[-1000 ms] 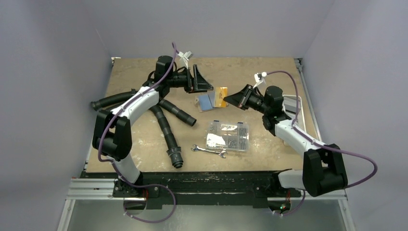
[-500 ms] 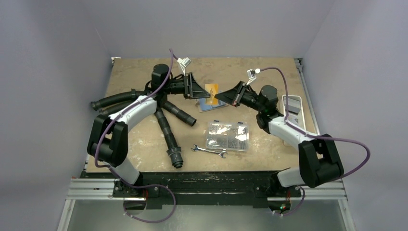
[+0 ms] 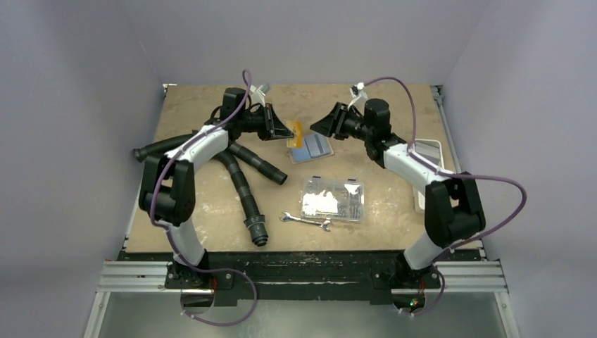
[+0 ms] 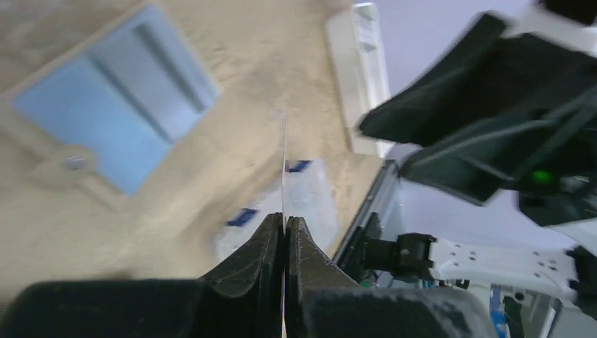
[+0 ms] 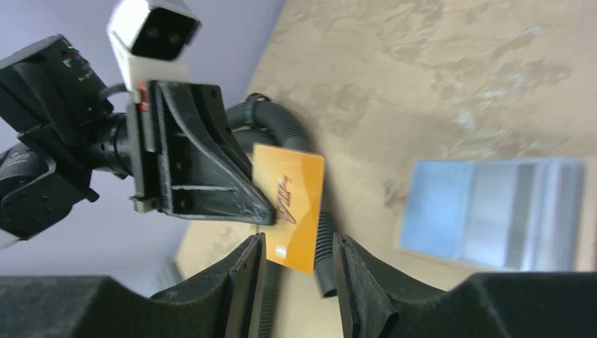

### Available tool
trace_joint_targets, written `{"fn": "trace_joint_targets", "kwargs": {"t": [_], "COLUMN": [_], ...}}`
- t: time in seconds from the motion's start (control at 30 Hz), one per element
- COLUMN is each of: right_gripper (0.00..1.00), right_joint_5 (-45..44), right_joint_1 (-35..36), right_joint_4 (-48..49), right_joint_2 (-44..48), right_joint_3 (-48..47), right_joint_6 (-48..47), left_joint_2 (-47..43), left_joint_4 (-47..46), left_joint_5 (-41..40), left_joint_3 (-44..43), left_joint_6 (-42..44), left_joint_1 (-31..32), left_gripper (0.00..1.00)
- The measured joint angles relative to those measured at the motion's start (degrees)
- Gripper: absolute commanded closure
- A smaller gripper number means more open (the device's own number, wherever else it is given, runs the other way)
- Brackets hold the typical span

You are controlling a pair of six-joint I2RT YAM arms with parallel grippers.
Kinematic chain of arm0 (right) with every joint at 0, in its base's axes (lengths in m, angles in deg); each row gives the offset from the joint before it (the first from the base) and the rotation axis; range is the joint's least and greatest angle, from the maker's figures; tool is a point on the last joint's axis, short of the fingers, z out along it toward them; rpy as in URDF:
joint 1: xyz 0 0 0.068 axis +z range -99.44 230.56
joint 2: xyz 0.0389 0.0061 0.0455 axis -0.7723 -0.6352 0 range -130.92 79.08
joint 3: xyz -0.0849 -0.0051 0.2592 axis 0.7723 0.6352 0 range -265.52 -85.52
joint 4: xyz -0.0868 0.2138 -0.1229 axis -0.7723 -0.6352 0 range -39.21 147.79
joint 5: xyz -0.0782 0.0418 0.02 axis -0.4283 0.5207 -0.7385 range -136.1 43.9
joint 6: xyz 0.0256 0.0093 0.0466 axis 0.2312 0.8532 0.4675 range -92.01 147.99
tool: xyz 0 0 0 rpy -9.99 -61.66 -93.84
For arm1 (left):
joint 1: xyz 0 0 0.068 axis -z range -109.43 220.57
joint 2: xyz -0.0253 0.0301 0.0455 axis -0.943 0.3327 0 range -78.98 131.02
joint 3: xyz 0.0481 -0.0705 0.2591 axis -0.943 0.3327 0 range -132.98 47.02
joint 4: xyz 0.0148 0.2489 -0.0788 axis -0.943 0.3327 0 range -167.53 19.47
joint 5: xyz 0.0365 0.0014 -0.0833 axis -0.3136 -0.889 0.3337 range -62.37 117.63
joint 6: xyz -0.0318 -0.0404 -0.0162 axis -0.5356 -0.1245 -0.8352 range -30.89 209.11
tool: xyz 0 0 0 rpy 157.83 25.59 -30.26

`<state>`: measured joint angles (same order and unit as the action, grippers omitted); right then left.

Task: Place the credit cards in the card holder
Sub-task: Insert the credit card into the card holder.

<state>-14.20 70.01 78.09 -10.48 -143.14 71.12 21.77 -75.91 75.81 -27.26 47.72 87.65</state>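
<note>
The left gripper (image 4: pixel 284 225) pinches an orange credit card (image 5: pixel 292 208) in the air, just left of the flat-lying card holder (image 3: pixel 311 147). The right gripper (image 5: pixel 297 243) stands half parted at the card's free end: seemingly a handover; next, line the card up with the holder's slot

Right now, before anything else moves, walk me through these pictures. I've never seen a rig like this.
These are two robot arms bolted at a table's near edge. One picture looks down from above. The other two come from a camera on each wrist. On the table lie a blue-grey card holder, a clear plastic box, a wrench, black hoses and a white tray. The left fingers are shut on an orange card, holding it up off the table. The right fingers stand open, a little to the right of that card.
</note>
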Motion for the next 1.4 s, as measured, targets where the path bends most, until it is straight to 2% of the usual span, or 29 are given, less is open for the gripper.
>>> {"fn": "trace_joint_targets", "kwargs": {"t": [0.1, 0.2, 0.27, 0.4, 0.47, 0.97, 1.4], "right_gripper": [0.49, 0.51, 0.61, 0.94, 0.99, 1.00, 1.00], "right_joint_5": [-1.18, -0.87, -0.81, -0.96, -1.01, -2.29, -2.27], "right_joint_1": [-0.24, -0.37, -0.37, -0.39, -0.52, -3.56, -4.04], "right_joint_4": [-4.96, -6.60, -9.42, -13.68, -15.43, -18.16, -19.06], "right_joint_2": [-4.83, -8.24, -12.20, -20.90, -23.37, -28.98, -32.06], "right_joint_3": [-6.36, -7.45, -9.46, -14.82, -15.65, -20.52, -22.32], "right_joint_6": [-7.28, -11.15, -13.70, -17.88, -18.95, -21.18, -21.46], "left_joint_2": [5.90, 11.56, 14.75, 18.62, 19.43, 25.51, 28.92], "left_joint_4": [4.98, 8.66, 10.21, 9.73, 8.83, 3.15, -1.29], "left_joint_5": [-2.03, -3.98, -4.72, -4.96, -4.92, -2.40, 0.79], "left_joint_3": [-2.03, -2.71, -3.45, -4.04, -4.28, -11.10, -11.61], "left_joint_6": [2.91, 3.93, 3.96, 2.43, 1.51, -2.75, -7.28], "left_joint_1": [-1.68, -1.99, -1.90, -1.64, -1.53, 0.33, 0.46], "left_gripper": [1.00, 1.00, 1.00, 1.00, 1.00, 1.00, 1.00]}}
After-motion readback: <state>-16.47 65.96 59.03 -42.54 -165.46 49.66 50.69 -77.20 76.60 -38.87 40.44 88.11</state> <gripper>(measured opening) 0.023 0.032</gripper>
